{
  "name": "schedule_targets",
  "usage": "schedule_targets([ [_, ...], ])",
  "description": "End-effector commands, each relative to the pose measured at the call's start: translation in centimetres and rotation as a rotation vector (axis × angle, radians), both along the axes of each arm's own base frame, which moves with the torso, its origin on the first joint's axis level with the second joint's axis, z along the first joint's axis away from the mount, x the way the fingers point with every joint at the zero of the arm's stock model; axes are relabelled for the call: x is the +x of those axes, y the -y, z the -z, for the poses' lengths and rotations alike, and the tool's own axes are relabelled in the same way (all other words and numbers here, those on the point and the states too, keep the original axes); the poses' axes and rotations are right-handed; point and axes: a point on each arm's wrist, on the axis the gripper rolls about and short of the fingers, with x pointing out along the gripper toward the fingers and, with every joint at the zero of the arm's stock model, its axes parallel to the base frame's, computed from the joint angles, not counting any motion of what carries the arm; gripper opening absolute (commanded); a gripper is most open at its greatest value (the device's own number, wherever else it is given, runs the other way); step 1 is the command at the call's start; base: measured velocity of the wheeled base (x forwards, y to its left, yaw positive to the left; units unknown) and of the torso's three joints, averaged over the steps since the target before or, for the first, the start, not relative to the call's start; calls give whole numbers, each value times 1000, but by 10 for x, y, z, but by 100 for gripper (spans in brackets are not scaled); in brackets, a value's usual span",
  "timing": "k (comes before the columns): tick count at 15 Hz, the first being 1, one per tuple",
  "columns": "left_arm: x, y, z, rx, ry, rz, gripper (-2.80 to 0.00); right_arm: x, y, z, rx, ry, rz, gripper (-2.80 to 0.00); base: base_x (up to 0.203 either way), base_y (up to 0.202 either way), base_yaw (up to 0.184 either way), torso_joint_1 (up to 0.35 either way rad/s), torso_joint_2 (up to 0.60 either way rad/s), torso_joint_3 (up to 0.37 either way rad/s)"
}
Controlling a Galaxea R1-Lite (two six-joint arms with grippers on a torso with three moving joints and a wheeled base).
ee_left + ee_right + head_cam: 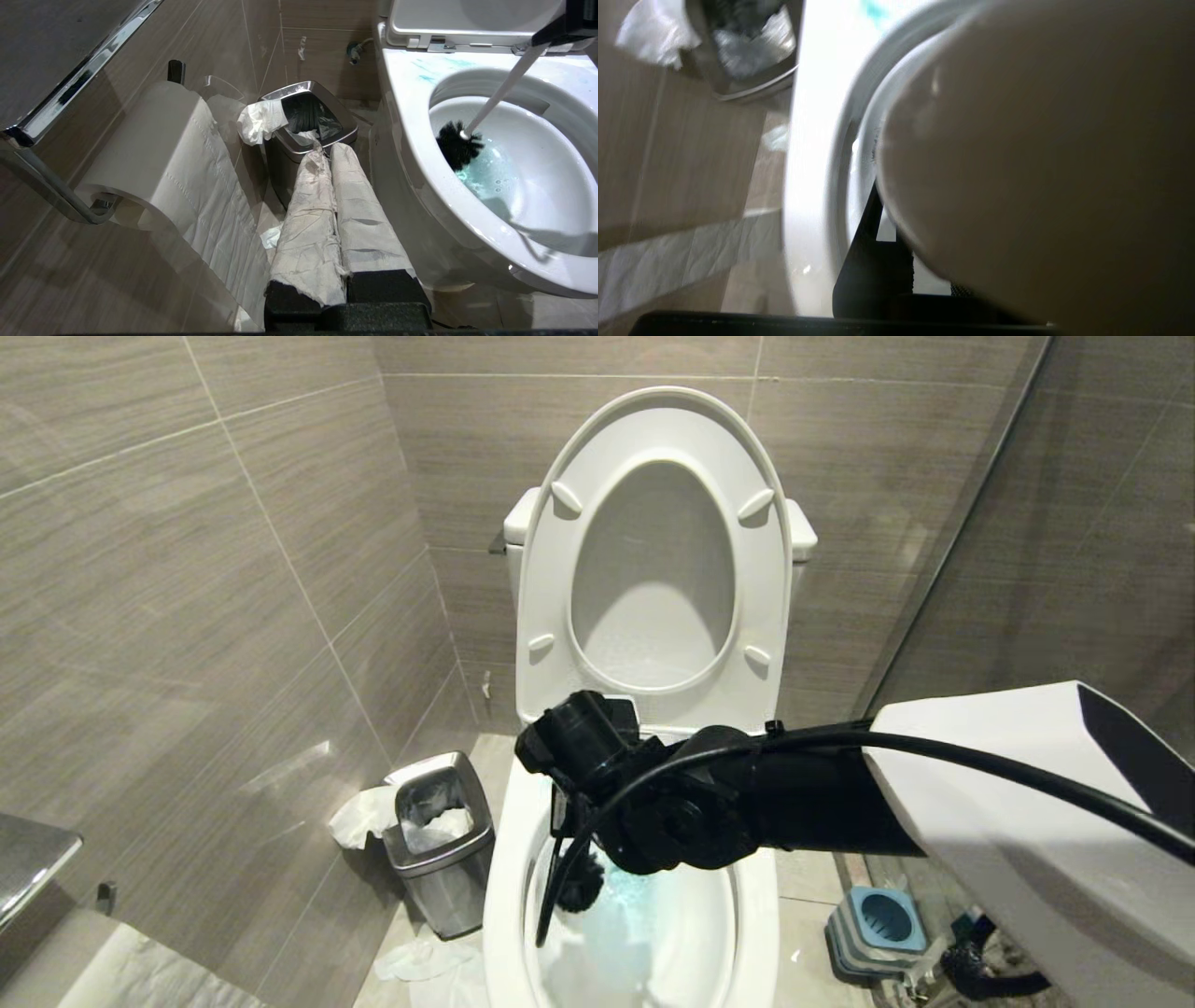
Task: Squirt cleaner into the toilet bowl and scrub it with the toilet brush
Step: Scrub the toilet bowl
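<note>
Head view, left to right: bin (439, 845), then bowl (509, 896) with blue cleaner (644, 905) already in the water. The right gripper (574, 784), fingers clamped on the brush (460, 144), holds its bristles against the bowl wall, so scrubbing looks underway, not finished. Beside the bowl, the left gripper (334, 233) hangs idle, its paper-wrapped fingers together.

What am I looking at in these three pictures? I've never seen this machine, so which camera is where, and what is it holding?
It is a two-armed robot cleaning a bathroom. The head view looks down at the toilet bowl, seat and lid raised. The black right arm reaches across, its right gripper shut on the toilet brush, whose black bristles sit against the bowl's inner wall above blue cleaner. The left wrist view comes from the parked left gripper, its paper-wrapped fingers shut, beside a steel waste bin and toilet roll. The right wrist view is mostly blocked by something very close. The brush holder stands on the floor.
</note>
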Motion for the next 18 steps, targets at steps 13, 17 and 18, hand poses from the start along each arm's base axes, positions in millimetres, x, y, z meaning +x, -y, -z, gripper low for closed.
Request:
schedule_targets([
  [13, 0, 0, 0, 0, -1, 0, -280, -49, 69, -17, 11, -123, 64, -280, 0, 0, 0, 0, 0, 0],
  [17, 0, 0, 0, 0, -2, 0, -280, -51, 40, 10, -1, -158, 35, -280, 0, 0, 0, 0, 0, 0],
  [18, 0, 0, 0, 0, -1, 0, -280, -43, 30, 16, 4, -150, 39, -280, 0, 0, 0, 0, 0, 0],
])
